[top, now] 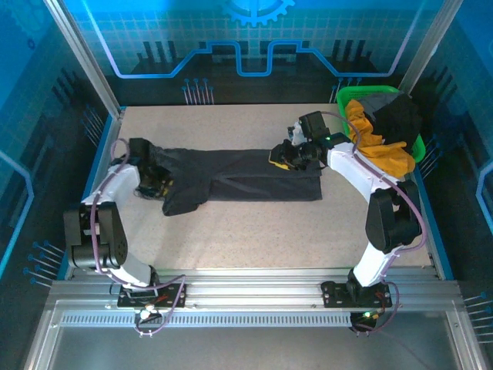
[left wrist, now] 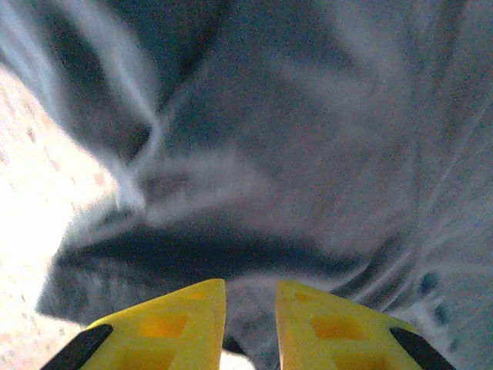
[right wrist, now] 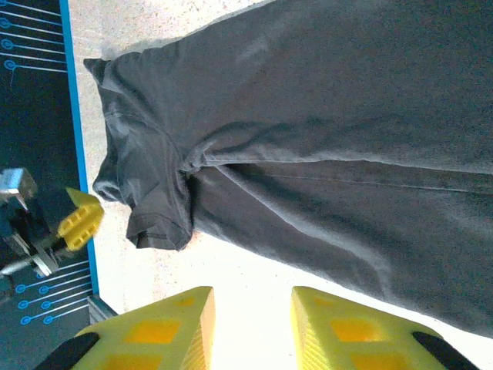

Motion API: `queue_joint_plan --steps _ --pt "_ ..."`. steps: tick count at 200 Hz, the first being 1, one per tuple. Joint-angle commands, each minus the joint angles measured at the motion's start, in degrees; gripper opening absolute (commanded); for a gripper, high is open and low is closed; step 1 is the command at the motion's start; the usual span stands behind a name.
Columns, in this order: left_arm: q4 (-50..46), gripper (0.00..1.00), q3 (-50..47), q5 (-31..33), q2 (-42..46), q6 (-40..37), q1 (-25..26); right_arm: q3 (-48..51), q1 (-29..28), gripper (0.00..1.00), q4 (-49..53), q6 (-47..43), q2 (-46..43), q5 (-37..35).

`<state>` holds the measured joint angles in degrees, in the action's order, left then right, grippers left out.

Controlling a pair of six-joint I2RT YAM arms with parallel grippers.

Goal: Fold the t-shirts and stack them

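One charcoal t-shirt lies across the middle of the bench, its long axis running left to right. We find the left claw above its left end, jaws narrowly parted over cloth; whether they pinch it we cannot tell. The right claw hovers over the right end, parted and empty. Each arm sits nearest its own end. More t-shirts heap in the green basket far right.

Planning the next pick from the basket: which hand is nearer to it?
Right. The right hand is at the end of the shirt nearest the basket; the left hand is at its far end.
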<state>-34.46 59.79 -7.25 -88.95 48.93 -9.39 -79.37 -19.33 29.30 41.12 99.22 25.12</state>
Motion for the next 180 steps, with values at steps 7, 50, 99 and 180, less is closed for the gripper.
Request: queue_joint_plan --steps 7,50,99,180 --pt "3.99 0.3 3.38 -4.15 -4.96 -11.4 -3.35 1.08 -0.79 0.36 -3.71 -0.47 -1.66 5.23" --pt "1.54 0.31 7.66 -2.9 -12.61 -21.01 -5.33 -0.17 -1.44 0.43 -3.63 -1.84 -2.14 6.7" --pt "3.87 0.33 6.03 -2.27 -15.09 -24.17 -5.55 0.62 -1.49 0.44 -3.64 -1.38 -2.5 6.6" --pt "6.24 0.34 5.64 1.52 -16.89 -25.62 -6.08 -0.69 -1.94 0.45 -2.52 -1.41 -1.67 6.87"
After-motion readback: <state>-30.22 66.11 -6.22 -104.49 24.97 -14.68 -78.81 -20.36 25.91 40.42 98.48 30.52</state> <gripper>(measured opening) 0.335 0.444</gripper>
